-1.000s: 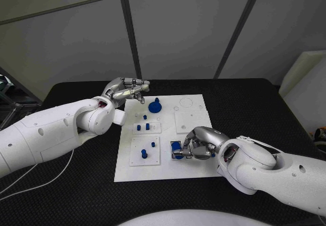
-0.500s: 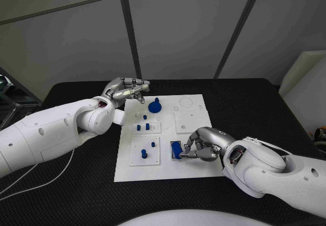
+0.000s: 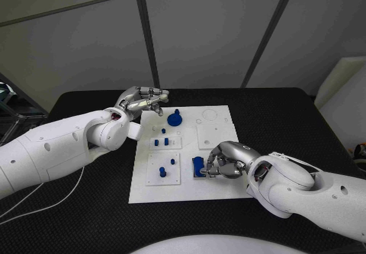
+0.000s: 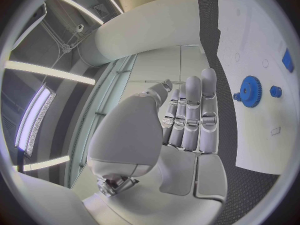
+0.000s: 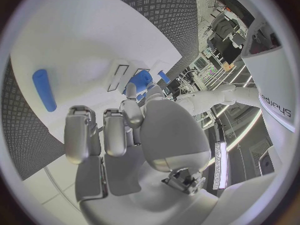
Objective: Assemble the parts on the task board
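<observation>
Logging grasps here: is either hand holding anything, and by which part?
The left hand holds nothing. The right hand is at a blue part; a hold cannot be told.

The right hand (image 3: 227, 160) is covering the near right part of the white board (image 3: 145, 193), hiding only the near end of a blue block (image 3: 198, 167) there; whether its fingers are touching the block cannot be told. In the right wrist view the thumb is hiding part of the blue pieces (image 5: 142, 80) beyond it. The left hand (image 3: 143, 99) is curling its fingers at the board's far left corner, and nothing is sitting between them.
</observation>
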Action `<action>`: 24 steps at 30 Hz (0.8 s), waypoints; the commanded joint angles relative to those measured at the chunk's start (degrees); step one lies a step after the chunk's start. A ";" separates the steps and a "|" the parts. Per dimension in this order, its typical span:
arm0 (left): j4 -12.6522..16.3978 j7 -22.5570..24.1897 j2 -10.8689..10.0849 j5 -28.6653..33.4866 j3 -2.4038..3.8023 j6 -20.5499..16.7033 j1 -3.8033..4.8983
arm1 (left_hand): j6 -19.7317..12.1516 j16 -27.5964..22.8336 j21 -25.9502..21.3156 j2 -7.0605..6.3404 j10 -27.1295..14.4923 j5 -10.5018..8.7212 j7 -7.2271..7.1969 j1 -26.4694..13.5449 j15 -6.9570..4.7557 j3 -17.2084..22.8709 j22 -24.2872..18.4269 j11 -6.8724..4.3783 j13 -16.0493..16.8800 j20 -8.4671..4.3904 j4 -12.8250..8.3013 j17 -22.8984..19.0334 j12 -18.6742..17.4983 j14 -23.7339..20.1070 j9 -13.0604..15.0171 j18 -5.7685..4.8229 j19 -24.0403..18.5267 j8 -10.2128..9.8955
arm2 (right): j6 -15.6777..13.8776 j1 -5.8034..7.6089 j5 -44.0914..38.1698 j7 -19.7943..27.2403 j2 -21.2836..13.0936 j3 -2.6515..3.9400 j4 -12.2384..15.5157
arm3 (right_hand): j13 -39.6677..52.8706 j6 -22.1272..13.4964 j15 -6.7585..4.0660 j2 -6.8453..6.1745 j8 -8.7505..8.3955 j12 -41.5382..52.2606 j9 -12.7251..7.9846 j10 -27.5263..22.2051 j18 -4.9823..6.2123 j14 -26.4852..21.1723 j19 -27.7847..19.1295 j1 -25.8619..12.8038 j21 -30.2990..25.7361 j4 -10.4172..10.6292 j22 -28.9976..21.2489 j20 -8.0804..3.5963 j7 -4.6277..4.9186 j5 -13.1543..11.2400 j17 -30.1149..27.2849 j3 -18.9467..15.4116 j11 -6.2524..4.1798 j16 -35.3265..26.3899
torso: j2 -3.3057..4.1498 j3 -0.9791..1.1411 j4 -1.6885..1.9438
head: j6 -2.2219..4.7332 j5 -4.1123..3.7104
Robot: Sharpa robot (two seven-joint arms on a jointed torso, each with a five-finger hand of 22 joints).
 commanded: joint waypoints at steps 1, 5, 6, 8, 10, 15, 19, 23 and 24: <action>0.01 0.19 0.09 -0.17 0.03 0.75 0.09 | -0.36 0.24 -0.26 -0.07 -0.41 0.06 -0.06 -0.64 -0.02 -0.20 -0.06 0.14 -0.05 0.32 0.12 -0.08 0.27 -0.23 -0.02 -1.00 0.14 -0.03 | -0.42 0.07 -0.35 0.14 0.46 0.03 -0.61 | 0.15 -0.01 -0.32 0.35 0.33 0.32 0.06 0.48 -0.02 3.59 0.14 0.39 0.36 0.31 8.27 -0.28 -0.29 0.39 1.82 -0.08 0.05 0.33 | 0.01 -0.02 -0.11 | -0.09 0.12; 0.00 0.19 0.18 -0.17 0.03 0.81 0.09 | -0.36 0.24 -0.26 -0.07 -0.41 0.06 -0.06 -0.64 -0.02 -0.20 -0.06 0.14 -0.05 0.32 0.12 -0.08 0.27 -0.23 -0.02 -1.00 0.14 -0.03 | -0.29 0.07 -0.32 0.26 1.23 0.03 -1.32 | 0.31 0.04 -0.35 0.35 0.37 0.46 0.08 0.56 -0.03 3.61 0.16 0.75 0.38 0.19 8.30 -0.30 -0.34 0.50 1.90 -0.12 0.01 0.37 | 0.00 0.02 -0.13 | -0.20 0.18; -0.01 0.19 0.21 -0.17 0.03 0.82 0.09 | -0.36 0.24 -0.26 -0.07 -0.41 0.06 -0.06 -0.64 -0.02 -0.20 -0.06 0.14 -0.05 0.32 0.12 -0.08 0.27 -0.23 -0.02 -1.00 0.14 -0.03 | -0.17 0.07 -0.30 0.27 1.38 0.03 -1.45 | 0.34 0.05 -0.35 0.33 0.39 0.49 0.08 0.58 -0.03 3.61 0.16 0.85 0.38 0.16 8.30 -0.31 -0.35 0.51 1.92 -0.13 0.00 0.38 | -0.02 0.04 -0.08 | -0.27 0.20; -0.09 0.14 0.24 -0.17 0.03 0.85 0.09 | -0.36 0.24 -0.26 -0.07 -0.41 0.06 -0.06 -0.64 -0.02 -0.20 -0.06 0.14 -0.05 0.32 0.12 -0.08 0.27 -0.23 -0.02 -1.00 0.14 -0.03 | 0.52 0.07 -0.26 0.23 1.66 0.03 -1.75 | 0.34 0.05 -0.39 0.11 0.42 0.43 0.11 0.57 -0.01 3.61 0.13 1.38 0.34 -0.08 8.27 -0.34 -0.37 0.32 1.92 -0.27 -0.04 0.38 | -0.05 0.05 -0.13 | -0.29 0.29; -0.16 0.11 0.25 -0.17 0.03 0.85 0.09 | -0.36 0.24 -0.26 -0.07 -0.41 0.06 -0.06 -0.64 -0.02 -0.20 -0.06 0.14 -0.05 0.32 0.12 -0.08 0.27 -0.23 -0.02 -1.00 0.14 -0.03 | 1.12 0.07 -0.24 0.18 1.81 0.03 -1.93 | 0.32 0.04 -0.41 -0.14 0.46 0.34 0.13 0.54 0.01 3.60 0.07 2.04 0.27 -0.43 8.21 -0.38 -0.36 -0.34 1.87 -0.41 -0.05 0.34 | -0.06 0.05 -0.19 | -0.27 0.32; -0.24 0.03 0.26 -0.17 0.02 0.85 0.08 | -0.44 0.30 -0.29 -0.03 -0.49 0.07 -0.05 -0.61 -0.01 -0.23 -0.09 0.14 -0.06 0.32 0.14 -0.11 0.32 -0.23 -0.02 -0.99 0.20 -0.03 | 2.92 0.07 -0.22 0.12 2.15 0.03 -2.43 | 0.44 0.09 -0.49 -0.70 0.58 0.19 0.18 0.46 0.09 3.56 -0.20 5.39 -0.04 -2.36 7.97 -0.47 -0.41 -4.03 1.73 -0.52 -0.11 0.20 | -0.03 -0.02 -0.12 | -0.33 0.30; -0.28 -0.01 0.27 -0.17 0.02 0.86 0.08 | -0.44 0.30 -0.29 -0.03 -0.49 0.07 -0.05 -0.61 -0.01 -0.23 -0.09 0.14 -0.06 0.32 0.14 -0.11 0.32 -0.23 -0.02 -0.99 0.20 -0.03 | 4.00 0.07 -0.21 0.08 2.32 0.02 -2.68 | 0.48 0.13 -0.51 -0.50 0.56 0.07 0.14 0.42 0.12 3.56 -0.29 7.33 -0.15 -3.50 7.90 -0.49 -0.45 -7.41 1.76 -0.08 -0.15 0.19 | -0.04 0.02 -0.16 | -0.39 0.36; -0.30 -0.05 0.27 -0.17 0.02 0.86 0.07 | -0.50 0.32 -0.30 -0.06 -0.53 0.07 -0.03 -0.58 -0.01 -0.26 -0.11 0.15 -0.07 0.33 0.13 -0.12 0.33 -0.23 -0.03 -0.99 0.21 -0.05 | 4.41 0.06 -0.27 0.26 2.61 0.02 -2.93 | 0.78 0.30 -0.56 0.00 0.54 0.30 0.07 0.54 0.15 3.59 -0.40 9.03 -0.28 -4.48 7.81 -0.52 -0.54 -9.02 1.92 0.58 -0.23 0.26 | -0.04 0.02 -0.15 | -0.49 0.37; -0.30 -0.06 0.27 -0.17 0.02 0.86 0.07 | -0.55 0.33 -0.31 -0.08 -0.57 0.07 -0.01 -0.57 -0.01 -0.27 -0.12 0.16 -0.07 0.33 0.12 -0.13 0.34 -0.24 -0.04 -0.99 0.22 -0.07 | 4.41 0.06 -0.33 0.32 2.67 0.02 -2.98 | 0.85 0.35 -0.57 0.14 0.53 0.37 0.06 0.59 0.15 3.59 -0.38 9.19 -0.27 -4.55 7.83 -0.53 -0.56 -9.27 1.94 0.68 -0.24 0.27 | -0.01 0.02 -0.14 | -0.56 0.44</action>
